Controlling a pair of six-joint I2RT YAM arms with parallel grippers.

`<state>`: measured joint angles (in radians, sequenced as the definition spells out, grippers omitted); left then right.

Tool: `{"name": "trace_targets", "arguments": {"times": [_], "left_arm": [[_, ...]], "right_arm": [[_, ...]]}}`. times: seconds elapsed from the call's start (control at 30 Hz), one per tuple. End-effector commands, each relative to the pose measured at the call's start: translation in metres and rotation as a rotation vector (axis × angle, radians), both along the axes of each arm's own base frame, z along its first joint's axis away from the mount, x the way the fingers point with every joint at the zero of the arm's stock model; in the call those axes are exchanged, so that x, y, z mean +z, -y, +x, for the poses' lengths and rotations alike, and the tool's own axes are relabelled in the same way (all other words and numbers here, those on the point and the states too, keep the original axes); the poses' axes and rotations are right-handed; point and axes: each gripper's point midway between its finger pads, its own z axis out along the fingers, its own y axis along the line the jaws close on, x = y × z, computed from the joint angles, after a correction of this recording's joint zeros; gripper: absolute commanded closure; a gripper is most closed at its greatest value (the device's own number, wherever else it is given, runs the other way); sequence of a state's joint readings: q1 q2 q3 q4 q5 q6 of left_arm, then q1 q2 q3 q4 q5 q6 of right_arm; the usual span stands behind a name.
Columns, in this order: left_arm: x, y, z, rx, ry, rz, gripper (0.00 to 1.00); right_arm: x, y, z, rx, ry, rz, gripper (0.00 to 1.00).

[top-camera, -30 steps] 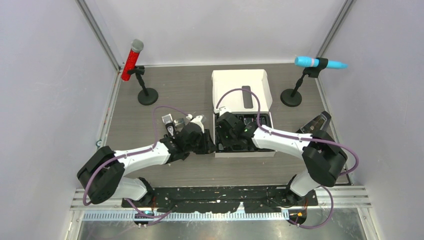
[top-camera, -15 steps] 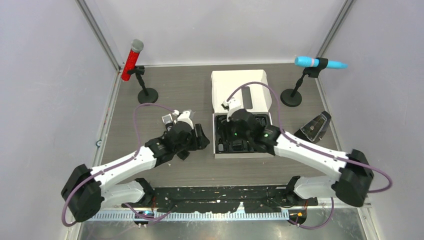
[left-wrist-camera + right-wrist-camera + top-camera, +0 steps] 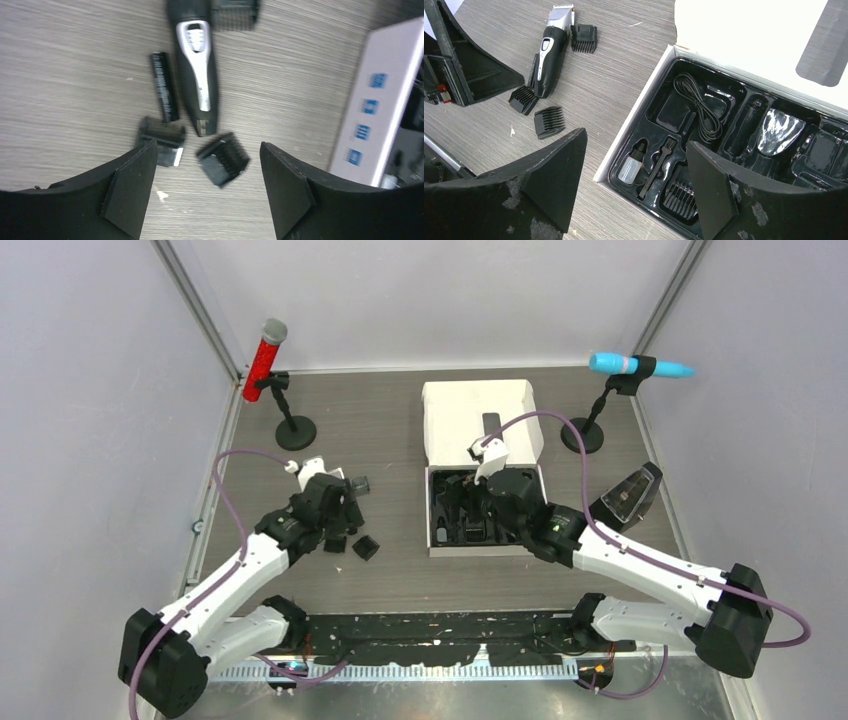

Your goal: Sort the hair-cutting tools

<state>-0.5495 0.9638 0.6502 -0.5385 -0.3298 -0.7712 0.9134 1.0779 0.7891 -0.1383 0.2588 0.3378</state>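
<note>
Three comb attachments (image 3: 223, 159) lie round the hair clipper (image 3: 196, 70), mid-depth, toward the bench's left edge | left gripper (image 3: 206, 150): fingers wide apart, holding nothing, above the clipper's tail end, one comb between the fingertips | right gripper (image 3: 636, 140): spread, holding nothing, over the white box (image 3: 634, 117) left wall, clipper well apart

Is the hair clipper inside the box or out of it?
Out. The hair clipper lies flat on the table, apart from the white box.
</note>
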Motion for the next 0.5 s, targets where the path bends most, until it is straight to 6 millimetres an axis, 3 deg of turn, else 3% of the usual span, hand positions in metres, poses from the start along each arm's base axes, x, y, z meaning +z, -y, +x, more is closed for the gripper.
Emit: {"name": "trace_targets", "arguments": {"times": [0.0, 0.17, 0.47], "left_arm": [[0.001, -0.043, -0.001, 0.096, -0.025, 0.115, 0.22], [-0.008, -0.062, 0.012, 0.141, -0.051, 0.123, 0.29], [-0.029, -0.057, 0.036, 0.14, -0.129, 0.098, 0.52]], "right_arm": [[0.014, -0.001, 0.009, -0.034, 0.049, 0.036, 0.17], [0.009, -0.001, 0.01, -0.046, 0.039, 0.028, 0.17], [0.007, 0.004, 0.012, -0.07, 0.046, 0.019, 0.17]]}}
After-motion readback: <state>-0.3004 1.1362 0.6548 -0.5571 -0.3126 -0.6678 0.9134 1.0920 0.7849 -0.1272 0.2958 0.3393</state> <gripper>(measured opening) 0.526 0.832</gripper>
